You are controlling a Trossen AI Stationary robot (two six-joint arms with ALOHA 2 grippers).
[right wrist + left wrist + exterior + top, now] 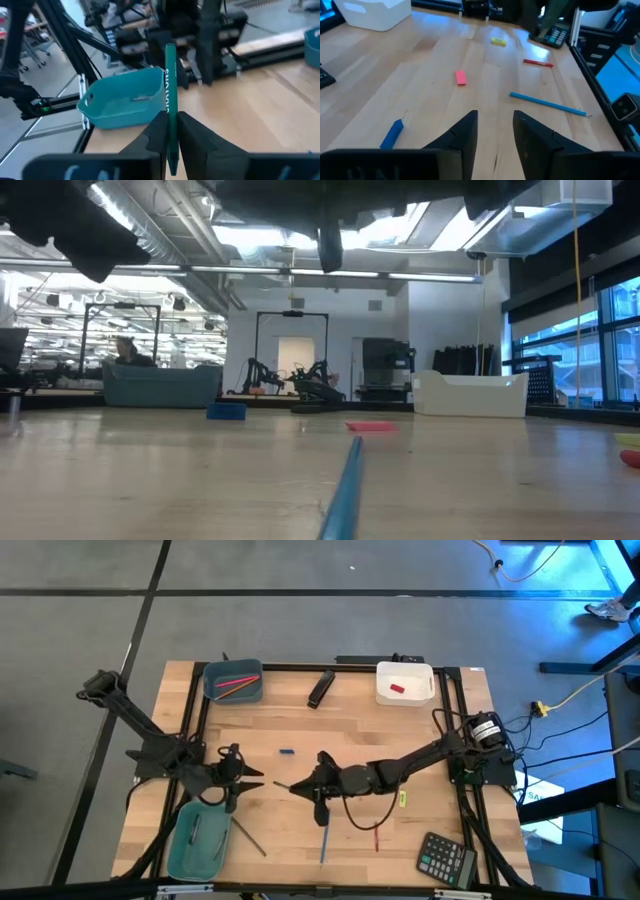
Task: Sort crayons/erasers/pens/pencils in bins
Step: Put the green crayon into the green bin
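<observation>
My right gripper (171, 117) is over the table's middle (320, 792), shut on a dark green pen (169, 80) with white lettering. It points toward the oblong teal bin (125, 102), which stands at the near left (195, 840). My left gripper (494, 131) is open with nothing between its fingers, just beyond that bin (235, 778). On the table lie a pink eraser (461, 77), a blue pencil (325, 840), a thin red pen (377, 836) and a dark pen (250, 837). Pink-red pencils lie in the blue-grey bin (233, 680). A red eraser lies in the white bin (405, 683). My right gripper pinches the green pen between its two fingers, behind the lettered part of its barrel (170, 122). The fingers come roughly level from the table's right and hold the pen. The pen is held roughly level, its long part reaching past the fingers toward my left gripper, lifted clear of the table.
A black stapler-like object (320, 688) lies at the far middle and a calculator (447, 858) at the near right. A short blue stick (286, 752) and a small yellow-green piece (403, 798) lie on the wood. A black frame runs along the table's edges.
</observation>
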